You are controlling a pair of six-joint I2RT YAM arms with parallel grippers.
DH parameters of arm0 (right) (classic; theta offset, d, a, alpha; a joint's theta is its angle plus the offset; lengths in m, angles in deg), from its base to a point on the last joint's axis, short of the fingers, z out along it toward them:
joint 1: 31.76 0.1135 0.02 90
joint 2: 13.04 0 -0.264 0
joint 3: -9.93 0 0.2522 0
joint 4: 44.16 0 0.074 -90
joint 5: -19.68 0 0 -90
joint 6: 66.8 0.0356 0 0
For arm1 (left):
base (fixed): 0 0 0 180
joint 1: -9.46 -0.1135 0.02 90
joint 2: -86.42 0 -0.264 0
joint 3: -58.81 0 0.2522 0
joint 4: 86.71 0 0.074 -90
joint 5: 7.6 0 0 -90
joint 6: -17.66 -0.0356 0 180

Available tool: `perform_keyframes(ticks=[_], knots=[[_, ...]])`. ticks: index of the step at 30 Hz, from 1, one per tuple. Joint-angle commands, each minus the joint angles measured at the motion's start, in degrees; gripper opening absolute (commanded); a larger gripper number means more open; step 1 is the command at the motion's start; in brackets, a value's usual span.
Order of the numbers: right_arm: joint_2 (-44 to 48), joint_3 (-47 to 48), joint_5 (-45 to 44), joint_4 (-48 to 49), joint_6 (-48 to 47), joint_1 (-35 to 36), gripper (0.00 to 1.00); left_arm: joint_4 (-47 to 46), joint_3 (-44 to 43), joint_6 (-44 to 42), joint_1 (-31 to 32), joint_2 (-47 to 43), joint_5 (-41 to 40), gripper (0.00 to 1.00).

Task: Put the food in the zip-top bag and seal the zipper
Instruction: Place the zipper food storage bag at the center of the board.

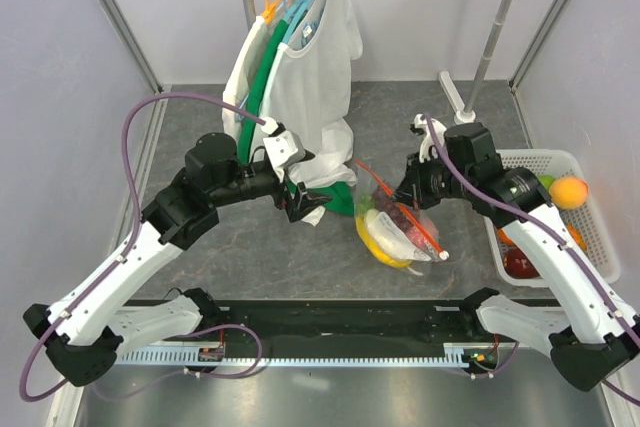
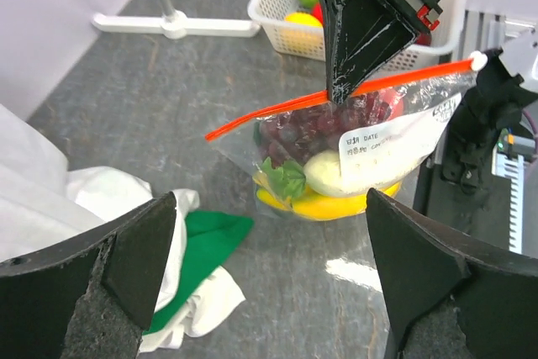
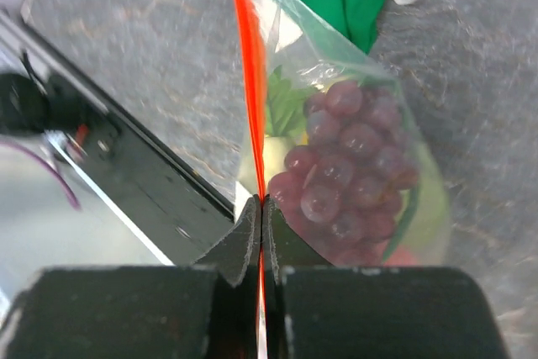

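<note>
The clear zip-top bag point(image 1: 398, 232) hangs by its mouth in mid-table, its bottom near the table. Inside it show dark red grapes point(image 3: 353, 174), a yellow banana point(image 2: 336, 205), a white piece point(image 2: 332, 172) and green leaves point(image 2: 284, 179). My right gripper point(image 1: 410, 195) is shut on the red-orange zipper point(image 2: 336, 97), about midway along it; in the right wrist view the jaws pinch the zipper point(image 3: 250, 81). A white slider point(image 2: 478, 60) sits at the strip's end. My left gripper point(image 1: 303, 197) is open and empty, left of the bag, apart from it.
A white slatted basket point(image 1: 590, 247) with fruit stands at the right. White and green clothes point(image 1: 300, 97) hang from a rack at the back, their hems point(image 2: 193, 250) lying on the table below my left gripper. The rack's white foot point(image 2: 176, 26) lies beyond.
</note>
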Motion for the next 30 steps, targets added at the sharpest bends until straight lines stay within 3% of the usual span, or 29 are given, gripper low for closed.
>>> perform_keyframes(ticks=[1, 5, 8, 15, 23, 30], knots=[[0.42, 3.17, -1.37, 3.78, 13.13, -3.10, 0.00, -1.50, -1.36, -0.15, -0.05, -1.20, -3.13, 1.00], [-1.95, 5.63, -8.03, 6.06, 21.37, -7.49, 0.00, -1.41, 0.31, 0.20, -0.14, -2.43, -3.39, 1.00], [-4.67, 8.53, -19.46, 6.59, 31.66, -8.03, 0.00, -1.85, 1.19, 0.46, -0.31, -2.96, -3.83, 1.00], [-10.57, 5.13, -20.27, 18.00, 50.91, -9.79, 0.00, -2.91, 2.60, 0.82, -0.49, -3.49, -4.53, 1.00], [-13.73, -2.36, -35.55, 40.85, 66.45, -10.05, 0.00, -2.03, 4.09, -0.50, -0.66, -5.50, -5.41, 1.00], [-19.97, 1.43, -36.96, 38.95, 75.97, -10.14, 0.00, -1.85, 5.24, -2.09, -0.84, -6.30, -6.56, 1.00]])
